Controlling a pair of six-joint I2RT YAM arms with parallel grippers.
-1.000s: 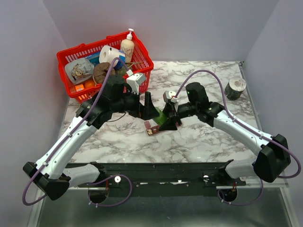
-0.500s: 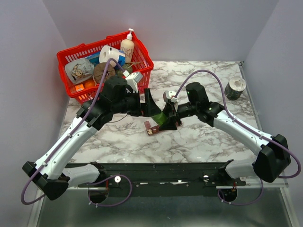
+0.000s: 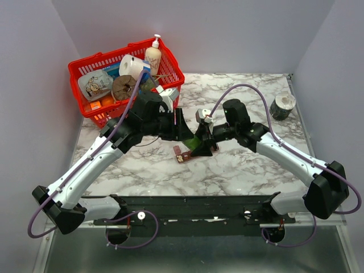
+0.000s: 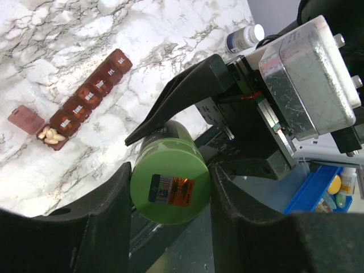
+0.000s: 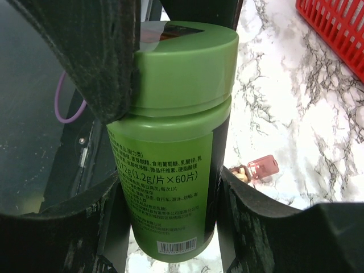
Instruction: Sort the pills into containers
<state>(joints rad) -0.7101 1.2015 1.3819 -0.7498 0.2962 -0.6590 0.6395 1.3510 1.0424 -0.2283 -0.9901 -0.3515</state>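
Left jaws grip the green bottle (image 4: 169, 185) cap, right jaws its body; containers (image 4: 85, 96) lie diagonally.

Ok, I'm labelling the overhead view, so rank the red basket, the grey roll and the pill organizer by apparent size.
1. red basket
2. grey roll
3. pill organizer, partly hidden, so this last place is unsure

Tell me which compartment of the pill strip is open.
The end compartment, next to the one marked Mon. Its lid is flipped out and pale pills show inside. The others are all shut.
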